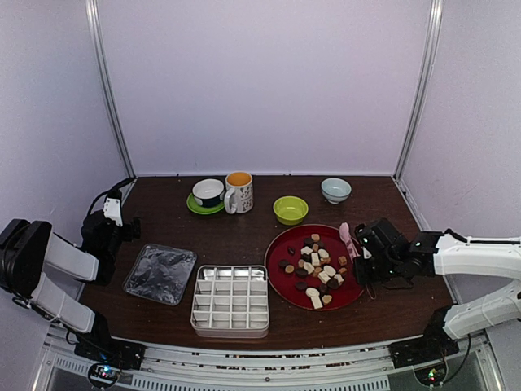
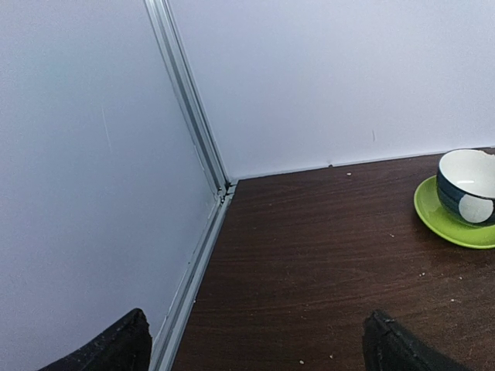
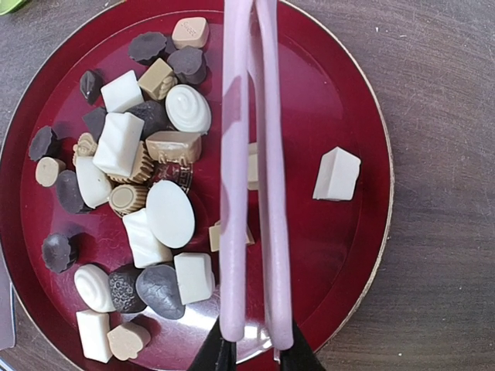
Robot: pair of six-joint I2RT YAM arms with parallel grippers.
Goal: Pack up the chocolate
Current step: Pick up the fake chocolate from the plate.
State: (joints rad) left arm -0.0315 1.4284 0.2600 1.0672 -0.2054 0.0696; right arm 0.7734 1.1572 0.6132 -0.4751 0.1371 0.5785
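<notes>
— On the red plate (image 1: 286, 292), between 2 and 3 o'clock from the divided tray (image 1: 230, 300), is that where the chocolate (image 1: 317, 267) lies?

— Yes, all of it that I can see. From the right wrist view the pieces (dark brown, tan and cream-white) make a heap on the left half of the plate, from about 7 o'clock round to 12 o'clock. Many touch or lie one on another. One cream-white block (image 3: 336, 174) lies alone near 3 o'clock, well apart from the heap.

— And the right gripper (image 3: 255, 357)?

— Its jaws are closed on the pink tongs (image 3: 234, 154), one black finger on each side of the handle end. The two pink arms are pressed nearly together and run over the plate from 6 o'clock up to 12 o'clock, just right of the heap. Their tips go out of the wrist picture, so I cannot tell if a piece is between them.

— What about the left gripper (image 2: 255, 348)?

— It is at the 9 o'clock edge of the table (image 2: 309, 255), well apart from the plate. Its jaws stand wide open, with the dark wood seen between them. A cup (image 2: 468, 185) on a green saucer (image 2: 441, 220) shows at 3 o'clock in its view.
</notes>
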